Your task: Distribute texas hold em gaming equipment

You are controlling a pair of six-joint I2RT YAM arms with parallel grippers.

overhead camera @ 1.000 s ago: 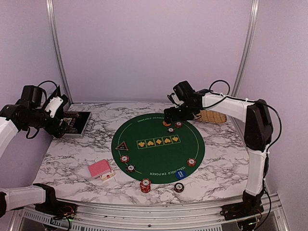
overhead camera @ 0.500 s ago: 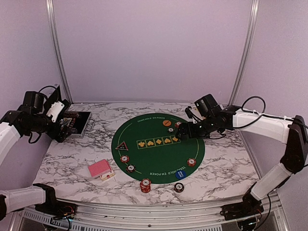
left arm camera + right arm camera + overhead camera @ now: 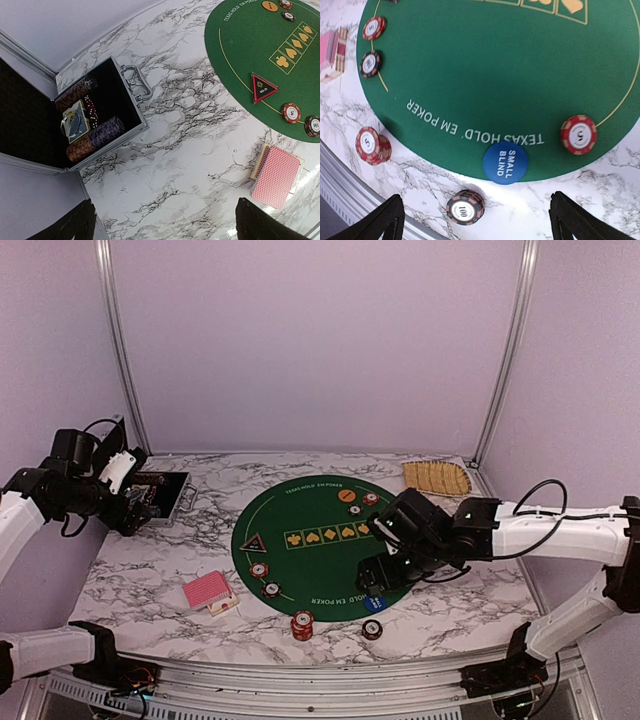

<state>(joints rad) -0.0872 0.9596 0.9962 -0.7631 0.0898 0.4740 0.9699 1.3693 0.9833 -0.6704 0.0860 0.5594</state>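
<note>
While right gripper (image 3: pixel 476 196) hangs spread wide over green mat's (image 3: pixel 470 75) near-right rim, blue disc (image 3: pixel 504 163) lies just below on that rim, roughly between fingers; round, no long axis. Left gripper (image 3: pixel 164 201), likewise spread, well off mat's left: right arm nearer.

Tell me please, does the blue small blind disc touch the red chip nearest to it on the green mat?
Apart. The right wrist view shows a strip of green mat between the blue small blind disc and the red chip.
</note>
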